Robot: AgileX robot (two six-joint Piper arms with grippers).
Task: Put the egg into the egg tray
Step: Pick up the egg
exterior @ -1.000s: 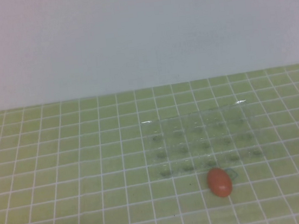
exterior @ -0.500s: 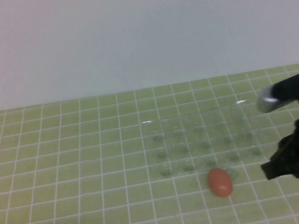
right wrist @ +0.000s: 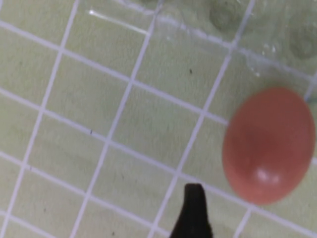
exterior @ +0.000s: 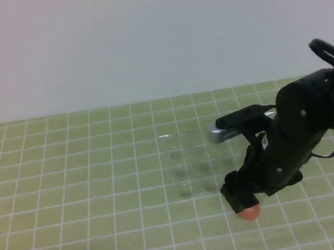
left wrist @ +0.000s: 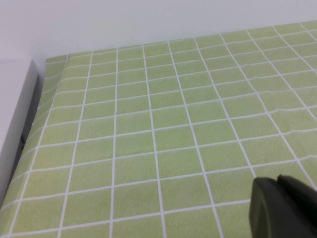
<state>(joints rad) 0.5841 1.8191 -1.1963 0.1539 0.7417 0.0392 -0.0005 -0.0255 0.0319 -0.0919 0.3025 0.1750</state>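
Note:
The orange-red egg (exterior: 250, 213) lies on the green checked mat just in front of the clear egg tray (exterior: 189, 159), touching or nearly touching its near edge. My right gripper (exterior: 242, 199) hangs right over the egg and hides its top. In the right wrist view the egg (right wrist: 267, 146) lies beside one dark fingertip (right wrist: 194, 208); the other finger is out of frame, so the jaws stand wide apart and hold nothing. The tray's rim and cups (right wrist: 223, 22) show past the egg. My left gripper (left wrist: 277, 196) is shut and empty over bare mat.
The right arm (exterior: 312, 119) covers the tray's right half. A white wall stands behind the mat. The mat's edge and a white ledge (left wrist: 20, 114) show in the left wrist view.
My right arm has come in from the right and swung left and down, from beside the tray to right over the egg. The egg and tray have not moved.

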